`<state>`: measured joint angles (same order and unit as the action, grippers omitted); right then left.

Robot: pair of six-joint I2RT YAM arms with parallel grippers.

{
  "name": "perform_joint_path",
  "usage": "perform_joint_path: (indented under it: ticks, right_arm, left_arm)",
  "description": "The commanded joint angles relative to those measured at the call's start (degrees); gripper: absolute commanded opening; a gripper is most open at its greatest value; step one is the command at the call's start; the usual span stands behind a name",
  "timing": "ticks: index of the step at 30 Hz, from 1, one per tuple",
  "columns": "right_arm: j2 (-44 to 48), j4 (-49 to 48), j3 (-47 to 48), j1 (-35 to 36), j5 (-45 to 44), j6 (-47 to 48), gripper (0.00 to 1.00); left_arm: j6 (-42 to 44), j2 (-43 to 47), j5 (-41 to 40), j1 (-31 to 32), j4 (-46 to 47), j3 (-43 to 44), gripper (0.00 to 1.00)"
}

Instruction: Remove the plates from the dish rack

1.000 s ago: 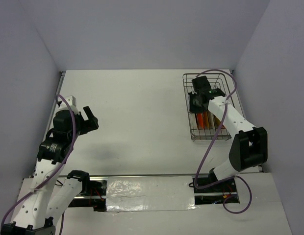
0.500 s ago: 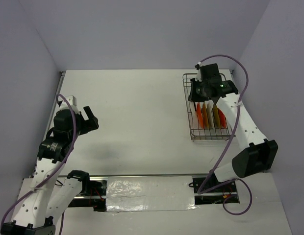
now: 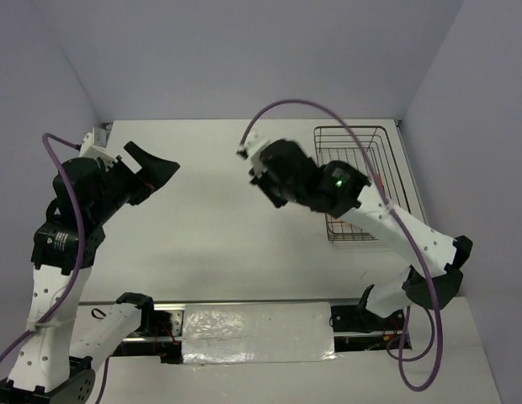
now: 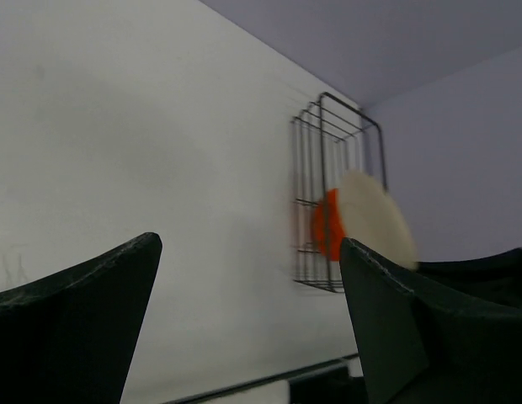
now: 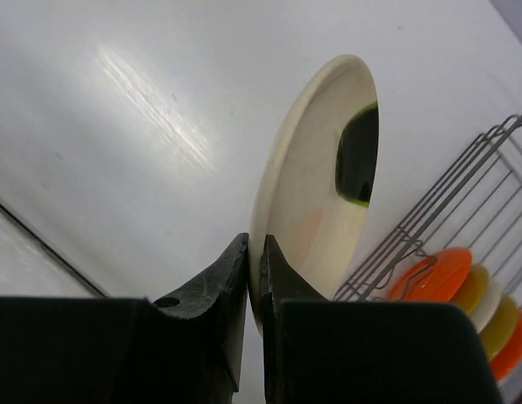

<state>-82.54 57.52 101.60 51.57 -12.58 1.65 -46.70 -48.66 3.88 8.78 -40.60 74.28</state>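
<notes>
My right gripper [image 5: 254, 248] is shut on the rim of a cream plate [image 5: 307, 194] with a dark spot, holding it on edge above the table, left of the dish rack [image 5: 463, 189]. Orange-red [image 5: 429, 273] and amber-yellow plates [image 5: 484, 290] stand on edge in the rack. In the top view the right gripper [image 3: 265, 172] hangs over the table's middle, the wire rack [image 3: 355, 143] behind it at the right. My left gripper [image 3: 164, 172] is raised at the left, open and empty. Its wrist view looks between its jaws [image 4: 248, 242] at the cream plate [image 4: 375, 219] and rack [image 4: 328, 160].
White table [image 3: 210, 219] enclosed by pale walls on three sides. The right arm's purple cable [image 3: 286, 105] arcs high over the rack. A foil-covered strip [image 3: 253, 324] lies between the arm bases at the near edge.
The right gripper has lifted the cream plate out of the rack and swung it left over the table. The left arm has risen and turned toward the centre, still open.
</notes>
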Motion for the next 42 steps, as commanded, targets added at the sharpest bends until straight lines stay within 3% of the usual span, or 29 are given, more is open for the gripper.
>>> perform_joint_path:
  ticks: [1,9,18,22,30,32,33,34,35,37,40,42]
  right_arm:
    - [-0.3,-2.6,-4.6,9.0,-19.6,9.8,0.00]
    - [-5.1,-10.1,-4.4,23.6,-25.9,17.7,0.00]
    - [-16.8,-8.9,4.3,27.2,-25.1,20.2,0.00]
    - [-16.3,-14.1,2.8,27.6,-27.1,21.6,0.00]
    - [-11.9,-23.2,-3.5,28.4,-28.6,24.5,0.00]
    - [-11.1,-24.3,-4.8,28.5,-28.6,24.8,0.00]
    - [-11.0,-25.3,-6.3,28.1,-29.0,24.6,0.03]
    - [-10.8,-25.6,-6.9,28.0,-29.3,24.2,0.17]
    - [-10.2,-25.7,-8.4,27.4,-29.3,21.9,0.59]
    - [-9.1,-23.9,-9.8,25.0,-28.3,15.2,1.00]
    - [-3.8,-21.7,-14.6,20.4,-26.4,7.4,1.00]
    - [2.5,-20.5,-18.7,18.3,-25.2,0.1,1.00]
  left_arm:
    - [-12.0,-0.3,13.2,0.2,4.2,-1.8,1.00]
    - [-14.7,-1.4,22.0,0.4,8.3,-9.1,0.96]
    - [-14.7,-2.8,23.9,1.6,11.1,-14.1,0.84]
    - [-13.4,-3.1,22.7,1.9,10.8,-15.4,0.48]
    - [-11.2,-6.2,20.8,2.2,12.2,-20.2,0.21]
    - [-11.0,-7.1,20.1,2.2,13.2,-20.3,0.00]
    - [-10.3,-7.2,19.2,2.3,13.0,-20.1,0.00]
    - [-9.9,-7.4,16.5,2.3,13.0,-19.8,0.00]
    - [-9.6,-7.5,14.2,2.3,13.9,-19.5,0.00]
    - [-8.2,-7.8,4.8,2.3,15.0,-19.5,0.00]
    - [-7.7,-10.7,-3.7,2.2,19.3,-20.2,0.00]
    - [-7.2,-13.1,-6.6,2.0,30.0,-23.4,0.00]
